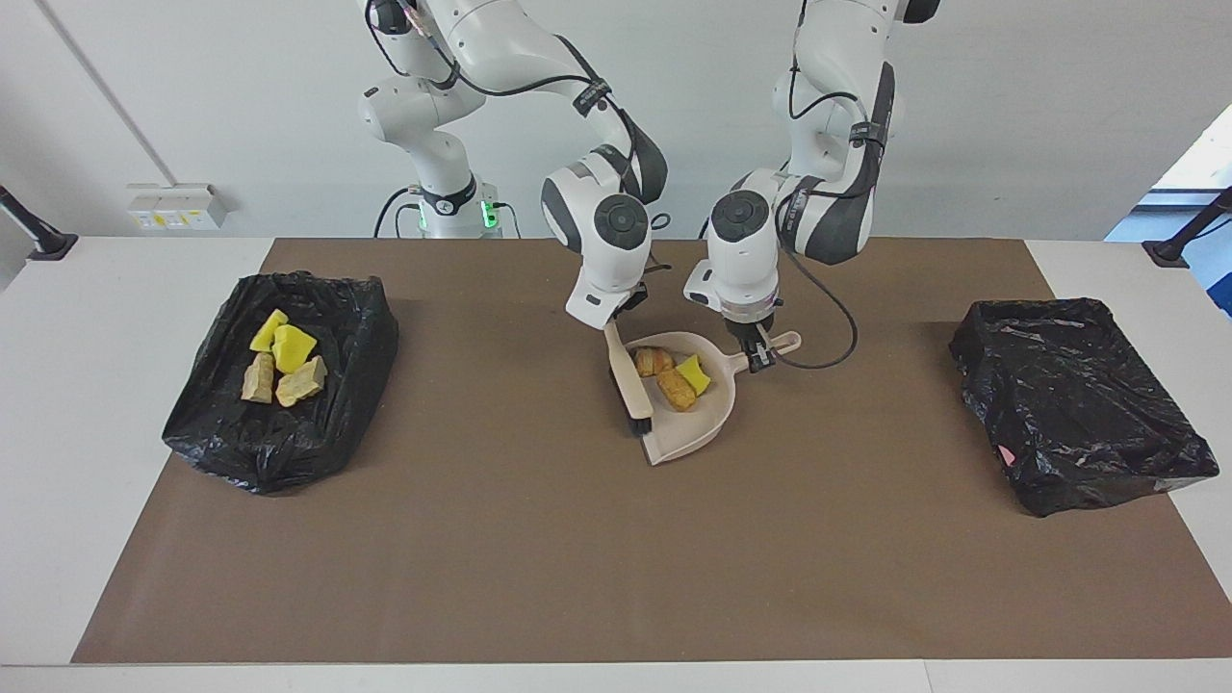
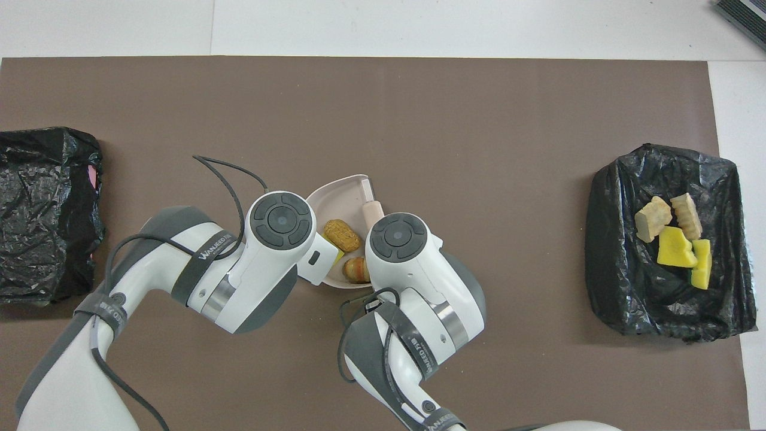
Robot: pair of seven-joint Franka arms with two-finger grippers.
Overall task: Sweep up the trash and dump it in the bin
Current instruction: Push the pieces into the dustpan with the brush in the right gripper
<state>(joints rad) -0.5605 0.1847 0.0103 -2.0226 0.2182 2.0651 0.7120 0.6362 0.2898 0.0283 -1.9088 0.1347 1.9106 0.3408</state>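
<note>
Left gripper (image 1: 760, 357): I see it clamped on the dustpan (image 1: 698, 428) handle.
Right gripper (image 1: 616, 322): gripping my brush (image 1: 630, 380), bristles at pan mouth.
Trash (image 1: 676, 388): three bits in pan.

Bright even light, soft shadows, sharp focus

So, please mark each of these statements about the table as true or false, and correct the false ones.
1. Three bits of trash lie in the dustpan. True.
2. The left gripper holds the brush. False: it holds the dustpan's handle; the right gripper holds the brush.
3. The bin at the right arm's end holds four pieces. True.
4. One piece of trash lies on the mat outside the dustpan. False: none is there.
5. The bin at the left arm's end is full of yellow chunks. False: no trash shows in it.
</note>
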